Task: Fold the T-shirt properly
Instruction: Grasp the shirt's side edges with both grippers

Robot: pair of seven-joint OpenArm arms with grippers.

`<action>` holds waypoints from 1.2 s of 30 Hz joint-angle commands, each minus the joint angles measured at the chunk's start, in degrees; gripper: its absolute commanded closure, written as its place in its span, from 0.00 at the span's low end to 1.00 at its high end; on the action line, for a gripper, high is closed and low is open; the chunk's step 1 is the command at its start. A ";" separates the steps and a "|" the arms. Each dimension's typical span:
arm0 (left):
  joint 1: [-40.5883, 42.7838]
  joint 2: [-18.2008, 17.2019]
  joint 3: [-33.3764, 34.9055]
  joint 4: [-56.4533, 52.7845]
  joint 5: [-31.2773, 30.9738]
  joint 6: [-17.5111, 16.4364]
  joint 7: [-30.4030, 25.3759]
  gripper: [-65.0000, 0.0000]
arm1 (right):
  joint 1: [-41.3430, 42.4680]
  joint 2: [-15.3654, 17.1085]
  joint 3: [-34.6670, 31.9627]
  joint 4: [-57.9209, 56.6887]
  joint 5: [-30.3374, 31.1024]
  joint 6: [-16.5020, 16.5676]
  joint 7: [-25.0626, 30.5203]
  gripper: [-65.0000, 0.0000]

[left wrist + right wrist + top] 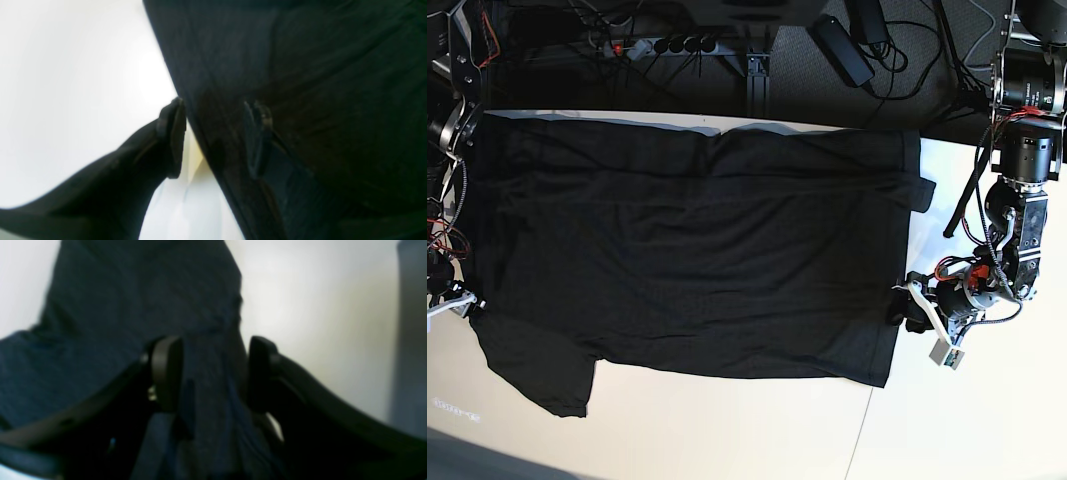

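Observation:
The black T-shirt lies spread flat, plain side up, across the white table. One sleeve sticks out at the front left. My left gripper is at the shirt's right edge. In the left wrist view the left gripper is open and straddles that edge, with one finger over the bare table and the other on the fabric. My right gripper is open, with nothing between its fingers. In the base view it sits at the shirt's left edge, its black fingers blending into the cloth.
A power strip, a black adapter and cables lie on the dark floor beyond the table's far edge. The left arm's body stands at the right. Wires of the right arm hang at the left edge.

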 commanded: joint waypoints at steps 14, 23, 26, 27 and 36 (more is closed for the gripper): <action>-2.12 0.15 -0.33 -6.99 -0.55 0.74 -5.40 0.51 | 0.57 1.33 0.17 -1.99 -1.88 -3.28 2.91 0.51; -4.39 4.59 -0.33 -12.52 -0.48 0.72 -6.34 0.51 | 0.26 1.27 0.17 -1.99 -1.31 -3.23 2.84 0.51; -4.55 6.01 -0.33 -12.52 -0.22 0.83 -6.40 0.51 | 0.26 1.27 0.17 -1.99 -1.22 -3.13 2.82 0.51; -4.59 6.32 -0.33 -12.52 -0.22 1.66 -6.40 0.52 | 0.24 1.25 0.17 -1.99 -1.25 -3.02 2.82 0.51; -4.61 6.80 -0.33 -12.52 1.57 3.48 -7.50 1.00 | 0.24 1.25 0.17 -1.99 -1.42 -3.04 4.09 0.96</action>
